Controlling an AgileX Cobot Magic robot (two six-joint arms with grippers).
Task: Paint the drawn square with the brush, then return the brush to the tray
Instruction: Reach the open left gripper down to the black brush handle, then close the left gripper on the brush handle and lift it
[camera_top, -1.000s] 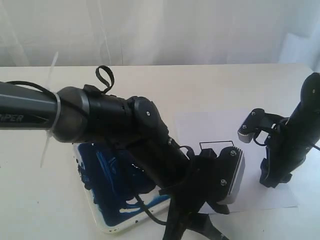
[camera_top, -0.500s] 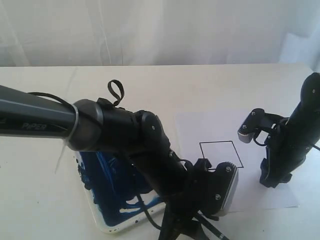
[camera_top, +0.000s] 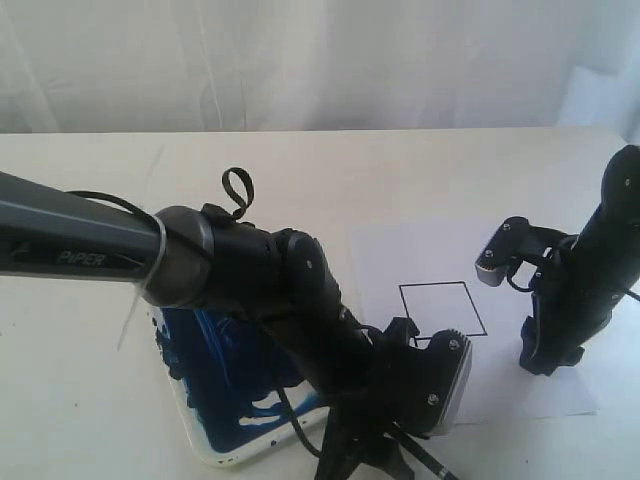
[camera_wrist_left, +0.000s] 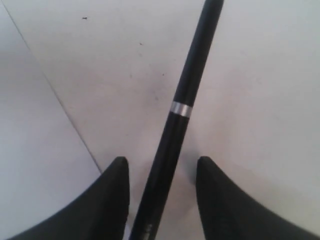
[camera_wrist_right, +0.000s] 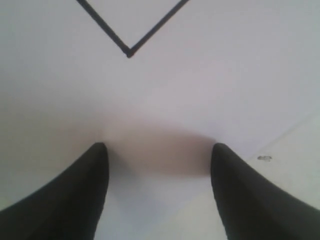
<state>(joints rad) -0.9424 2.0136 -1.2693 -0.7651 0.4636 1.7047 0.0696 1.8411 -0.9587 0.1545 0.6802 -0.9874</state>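
Left fingers (camera_wrist_left: 112, 200) stand spread astride the brush (camera_wrist_left: 182, 95), holding nothing, right fingers (camera_wrist_right: 75, 200) parted and empty; an off-centre close could roll it away.

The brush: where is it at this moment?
In the left wrist view the brush lies between the open jaws of the left gripper. In the exterior view that gripper is at the bottom edge, right of the tray.

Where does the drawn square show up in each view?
Exterior view: the drawn square sits centre-right on the white paper sheet, unpainted.
Left wrist view: not in it.
Right wrist view: only one corner, the rest out of frame.
Shared landmark: the white paper sheet.
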